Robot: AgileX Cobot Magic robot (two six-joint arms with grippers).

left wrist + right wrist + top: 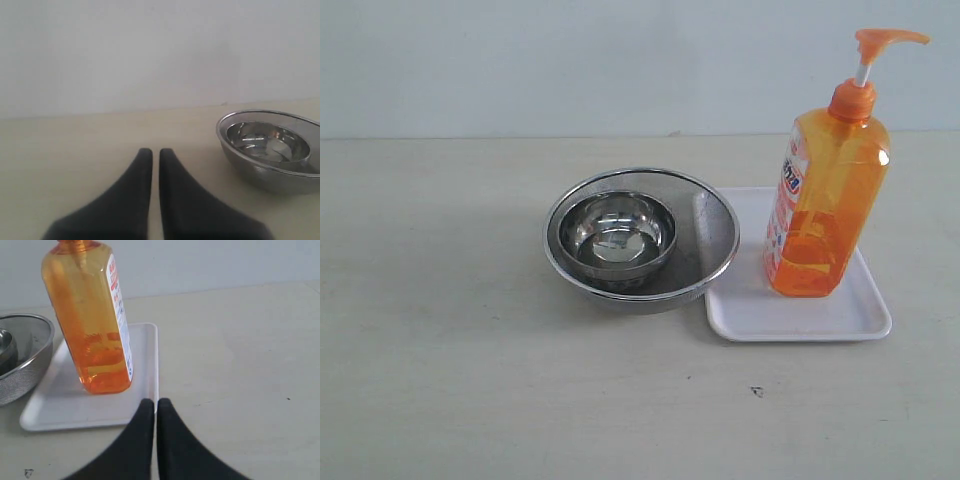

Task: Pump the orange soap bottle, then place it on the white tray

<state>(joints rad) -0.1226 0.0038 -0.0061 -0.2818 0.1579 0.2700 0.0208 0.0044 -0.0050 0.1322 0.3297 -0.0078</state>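
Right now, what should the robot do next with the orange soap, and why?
Probably back both arms away. The orange soap bottle already stands upright on the white tray, and the left fingers and right fingers are shut, holding nothing. Whether it was pumped, I cannot tell.

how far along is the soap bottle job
The orange soap bottle stands upright on the white tray, so placing looks done. Nothing is in hand: the left gripper and right gripper are shut and empty. Whether it was pumped cannot be told. Little seems left.

Left pincer [151, 152], right pincer [151, 402]: matte black, tapered.
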